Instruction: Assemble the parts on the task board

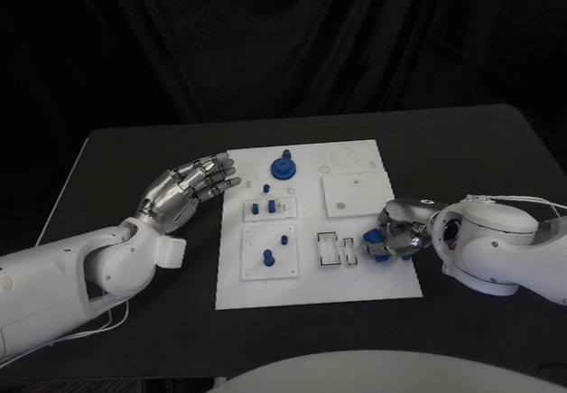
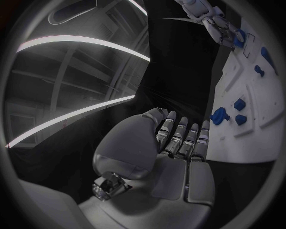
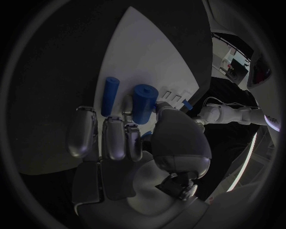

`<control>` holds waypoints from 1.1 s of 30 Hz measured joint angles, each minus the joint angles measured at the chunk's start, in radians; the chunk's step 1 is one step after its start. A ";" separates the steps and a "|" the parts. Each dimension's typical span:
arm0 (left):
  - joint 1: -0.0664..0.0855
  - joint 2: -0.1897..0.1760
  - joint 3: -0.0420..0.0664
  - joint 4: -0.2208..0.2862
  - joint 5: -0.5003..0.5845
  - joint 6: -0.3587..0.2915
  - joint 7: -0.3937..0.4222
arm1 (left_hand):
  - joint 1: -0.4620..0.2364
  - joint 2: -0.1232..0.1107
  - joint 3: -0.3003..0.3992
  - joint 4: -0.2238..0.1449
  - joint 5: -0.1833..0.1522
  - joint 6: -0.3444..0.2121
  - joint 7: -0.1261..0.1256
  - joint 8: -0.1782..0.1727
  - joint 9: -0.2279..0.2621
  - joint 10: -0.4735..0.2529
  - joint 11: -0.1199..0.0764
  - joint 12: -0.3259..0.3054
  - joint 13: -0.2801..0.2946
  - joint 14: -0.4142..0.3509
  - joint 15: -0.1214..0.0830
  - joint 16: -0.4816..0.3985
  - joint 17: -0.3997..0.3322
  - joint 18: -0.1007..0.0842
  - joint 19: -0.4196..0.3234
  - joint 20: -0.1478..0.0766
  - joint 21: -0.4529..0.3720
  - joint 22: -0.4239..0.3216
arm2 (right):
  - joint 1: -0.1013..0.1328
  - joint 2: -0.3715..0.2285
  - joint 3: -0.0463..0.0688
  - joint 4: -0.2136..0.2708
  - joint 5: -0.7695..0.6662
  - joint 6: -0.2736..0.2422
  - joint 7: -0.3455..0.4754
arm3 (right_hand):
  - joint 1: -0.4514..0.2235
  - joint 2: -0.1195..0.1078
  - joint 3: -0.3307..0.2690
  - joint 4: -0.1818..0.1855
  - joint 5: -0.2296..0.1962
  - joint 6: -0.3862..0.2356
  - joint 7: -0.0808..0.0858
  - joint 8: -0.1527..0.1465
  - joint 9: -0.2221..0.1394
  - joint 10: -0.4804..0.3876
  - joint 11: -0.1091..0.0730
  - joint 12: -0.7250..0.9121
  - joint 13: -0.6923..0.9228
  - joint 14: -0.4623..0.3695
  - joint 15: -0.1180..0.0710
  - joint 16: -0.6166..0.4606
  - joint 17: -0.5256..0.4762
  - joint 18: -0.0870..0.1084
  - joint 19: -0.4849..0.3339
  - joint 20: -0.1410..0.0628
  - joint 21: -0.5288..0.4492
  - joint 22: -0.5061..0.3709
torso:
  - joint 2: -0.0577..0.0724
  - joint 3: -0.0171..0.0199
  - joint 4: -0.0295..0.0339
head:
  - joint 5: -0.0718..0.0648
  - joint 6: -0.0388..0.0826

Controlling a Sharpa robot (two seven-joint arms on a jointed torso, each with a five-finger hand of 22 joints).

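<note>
Pinching a blue part [image 3: 143,103] | right hand [image 1: 397,231] at the task board [image 1: 368,281] near edge, just beside the slotted fixture [image 1: 338,248], fingers closed on the part, likely for insertion | left hand [image 1: 185,190] hovers beside the board's left edge, fingers spread, holding nothing, kept clear | table [image 1: 124,153].

Black table [image 1: 125,162] against a black curtain [image 1: 299,41] — long ceiling lights [image 2: 77,43] glow overhead.
</note>
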 measured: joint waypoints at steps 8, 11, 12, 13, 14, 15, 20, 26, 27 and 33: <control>-0.004 -0.001 0.000 -0.001 0.000 0.003 -0.004 | 0.000 0.000 0.000 0.000 0.000 0.000 0.000 0.000 0.000 0.000 0.000 0.000 0.000 0.000 0.000 0.000 0.000 0.000 0.000 0.000 0.000 0.000 | -0.007 -0.011 -0.006 0.019 0.042 -0.068 0.051 | 0.010 -0.024 0.057 0.057 0.033 0.000 0.000 0.028 0.042 -0.005 -0.006 0.000 0.000 0.000 0.000 0.008 0.000 0.000 -0.004 -0.004 0.031 0.000 | 0.000 0.0000 0.0000 | 0.007 0.000; -0.005 -0.001 0.000 -0.001 0.000 0.004 -0.005 | 0.000 0.000 0.000 0.000 0.000 0.000 0.000 0.000 0.000 0.000 0.000 0.000 0.000 0.000 0.000 0.000 0.000 0.000 0.000 0.000 0.000 0.000 | -0.007 -0.014 -0.006 0.037 0.088 -0.105 0.081 | -0.006 -0.040 0.060 0.060 0.070 0.000 0.000 0.034 0.056 -0.002 -0.009 0.000 0.000 0.001 -0.003 0.012 0.005 0.000 -0.004 -0.004 0.034 0.000 | 0.000 0.0000 0.0000 | 0.007 0.000; -0.005 -0.001 0.000 -0.001 0.000 0.004 -0.005 | 0.000 0.000 0.000 0.000 0.000 0.000 0.000 0.000 0.000 0.000 0.000 0.000 0.000 0.000 0.000 0.000 0.000 0.000 0.000 0.000 0.000 0.000 | -0.007 -0.014 -0.005 0.042 0.104 -0.116 0.090 | -0.013 -0.046 0.060 0.060 0.198 0.000 0.000 0.034 0.056 -0.002 -0.009 0.000 0.000 0.001 -0.006 0.012 0.006 0.000 -0.004 -0.004 0.036 0.000 | 0.000 0.0000 0.0000 | 0.007 0.000; -0.005 -0.001 0.000 -0.001 0.000 0.004 -0.006 | 0.000 0.000 0.000 0.000 0.000 0.000 0.000 0.000 0.000 0.000 0.000 0.000 0.000 0.000 0.000 0.000 0.000 0.000 0.000 0.000 0.000 0.000 | -0.007 -0.014 -0.005 0.047 0.121 -0.126 0.099 | -0.022 -0.048 0.060 0.060 0.204 0.000 0.000 0.034 0.058 -0.002 -0.009 0.000 0.000 0.001 -0.006 0.012 0.006 0.000 -0.004 -0.003 0.036 0.000 | 0.000 0.0000 0.0000 | 0.007 0.000; -0.006 -0.001 0.000 -0.001 0.000 0.005 -0.006 | 0.000 0.000 0.000 0.000 0.000 0.000 0.000 0.000 0.000 0.000 0.000 0.000 0.000 0.000 0.000 0.000 0.000 0.000 0.000 0.000 0.000 0.000 | -0.007 -0.014 -0.005 0.053 0.144 -0.138 0.111 | -0.030 -0.045 0.060 0.060 0.204 0.000 0.000 0.034 0.068 -0.002 -0.009 0.000 0.000 0.000 -0.007 0.012 0.006 0.000 -0.004 -0.003 0.036 0.001 | 0.000 0.0001 0.0000 | 0.008 0.000; -0.006 -0.001 0.000 -0.001 0.000 0.005 -0.006 | 0.000 0.000 0.000 0.000 0.000 0.000 0.000 0.000 0.000 0.000 0.000 0.000 0.000 0.000 0.000 0.000 0.000 0.000 0.000 0.000 0.000 0.000 | -0.007 -0.013 -0.005 0.057 0.162 -0.147 0.119 | -0.040 -0.044 0.061 0.061 0.208 0.000 0.000 0.034 0.071 -0.002 -0.009 0.000 0.000 0.000 -0.007 0.012 0.006 0.000 -0.004 -0.003 0.036 0.001 | 0.001 0.0002 -0.0002 | 0.008 0.000; -0.006 0.000 0.000 -0.001 0.000 0.006 -0.007 | 0.000 0.000 0.000 0.000 0.000 0.000 0.000 0.000 0.000 0.000 0.000 0.000 0.000 0.000 0.000 0.000 0.000 0.000 0.000 0.000 0.000 0.000 | -0.007 -0.001 -0.004 0.063 0.246 -0.172 0.149 | -0.094 -0.020 0.087 0.061 0.076 -0.002 -0.002 0.016 0.083 -0.002 -0.010 0.000 0.000 0.000 -0.008 0.012 -0.007 0.000 -0.004 -0.003 0.036 0.001 | 0.001 0.0006 -0.0006 | 0.010 0.000; -0.007 0.000 0.000 -0.002 0.000 0.007 -0.008 | -0.005 0.005 0.010 0.001 0.000 0.000 0.000 0.000 0.000 -0.003 0.004 0.000 0.000 0.000 0.000 0.000 0.000 0.000 0.000 0.000 0.000 0.000 | -0.007 0.020 -0.004 0.057 0.309 -0.175 0.163 | -0.140 -0.003 0.124 0.034 -0.093 -0.007 -0.008 0.000 0.086 -0.003 -0.011 0.000 0.000 -0.002 -0.009 0.012 -0.019 0.000 -0.004 -0.003 0.030 0.001 | 0.001 -0.0002 0.0002 | 0.013 0.000; -0.007 0.000 0.000 -0.003 0.000 0.008 -0.008 | -0.005 0.005 0.010 0.001 0.000 0.000 0.000 0.000 0.000 -0.003 0.004 0.000 0.000 0.000 0.000 0.000 0.000 0.000 0.000 0.000 0.000 0.000 | -0.007 0.024 -0.004 0.055 0.316 -0.174 0.164 | -0.144 0.000 0.140 0.015 -0.116 -0.007 -0.008 0.000 0.087 -0.001 -0.009 0.000 0.000 0.001 -0.007 0.012 -0.020 0.000 -0.004 -0.003 0.030 0.001 | 0.001 -0.0005 0.0003 | 0.013 0.000; -0.007 0.003 0.000 -0.005 0.001 0.008 -0.009 | -0.007 0.003 0.010 0.001 0.000 0.000 0.000 0.000 -0.001 -0.003 0.004 0.000 0.000 0.000 0.000 0.000 0.000 0.000 0.000 0.000 0.000 0.000 | -0.007 0.041 -0.004 0.040 0.342 -0.164 0.162 | -0.183 0.026 0.130 -0.008 -0.314 -0.006 -0.010 -0.017 0.093 -0.002 -0.002 0.000 0.000 -0.001 -0.004 0.000 -0.036 0.000 -0.004 -0.003 0.015 0.001 | 0.001 -0.0021 0.0012 | 0.013 0.000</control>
